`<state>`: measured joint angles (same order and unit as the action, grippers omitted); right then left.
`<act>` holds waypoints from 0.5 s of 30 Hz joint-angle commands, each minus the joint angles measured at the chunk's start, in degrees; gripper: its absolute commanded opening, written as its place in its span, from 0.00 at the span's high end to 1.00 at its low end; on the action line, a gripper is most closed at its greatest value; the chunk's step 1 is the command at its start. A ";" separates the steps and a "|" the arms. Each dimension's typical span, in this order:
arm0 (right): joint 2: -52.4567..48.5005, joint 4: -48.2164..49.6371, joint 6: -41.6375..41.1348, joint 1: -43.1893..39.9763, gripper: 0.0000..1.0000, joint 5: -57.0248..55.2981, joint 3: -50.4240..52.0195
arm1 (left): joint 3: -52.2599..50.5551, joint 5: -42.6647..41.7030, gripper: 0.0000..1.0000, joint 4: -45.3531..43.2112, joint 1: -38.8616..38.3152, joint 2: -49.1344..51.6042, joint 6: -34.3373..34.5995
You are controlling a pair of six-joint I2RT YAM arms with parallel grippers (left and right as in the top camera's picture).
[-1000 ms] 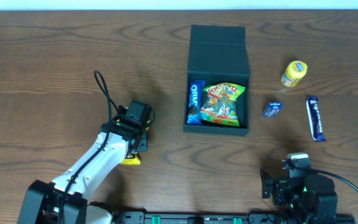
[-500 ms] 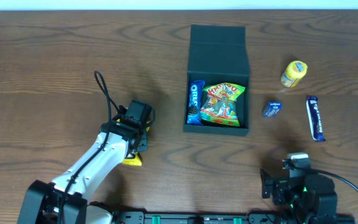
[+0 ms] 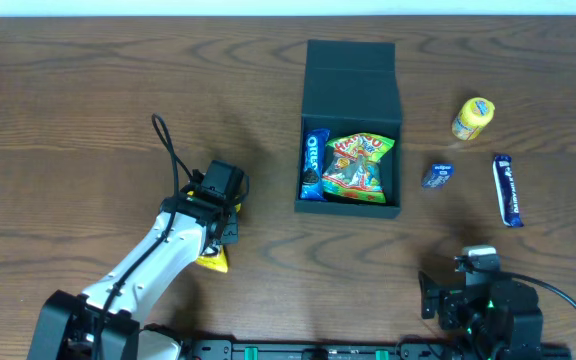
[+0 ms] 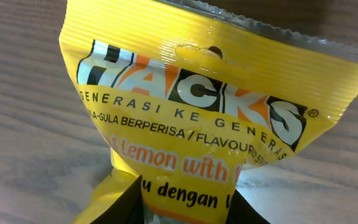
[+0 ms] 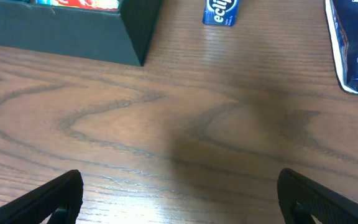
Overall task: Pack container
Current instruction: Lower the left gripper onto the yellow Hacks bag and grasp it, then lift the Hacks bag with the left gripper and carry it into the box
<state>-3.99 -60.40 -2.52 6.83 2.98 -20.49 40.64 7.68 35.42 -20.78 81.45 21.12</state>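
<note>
finds the container point(image 3: 351, 70) open on the surface point(image 3: 88, 110) with a blue oreo pack point(image 3: 314, 165) and a gummy bag point(image 3: 357, 165) inside, the left fingers point(image 3: 218, 243) down on a yellow hacks packet point(image 4: 191, 112) well to its left, grip impossible to tell, the right fingers point(image 5: 179, 199) spread wide, empty

Under the left claw point(image 3: 216, 243), the yellow candy packet point(image 3: 212, 263) has shifted slightly on the desk point(image 3: 88, 120), its exposed corner now poking out a little lower and further right than a second ago.
</note>
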 commanded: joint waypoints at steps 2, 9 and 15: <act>0.35 -0.24 -0.17 -0.55 0.01 -0.15 0.37 | 2.05 -1.81 0.71 2.03 -0.02 -1.44 0.28; 0.35 -0.24 -0.17 -0.55 0.01 -0.15 0.37 | 8.02 -2.23 0.81 8.13 -1.81 -3.06 0.31; 0.35 -0.24 -0.17 -0.55 0.01 -0.15 0.37 | 14.01 -4.81 0.90 11.89 -3.89 -3.06 0.33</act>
<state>-3.99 -60.40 -2.52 6.83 2.98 -20.49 51.75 4.36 46.37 -23.75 79.59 21.15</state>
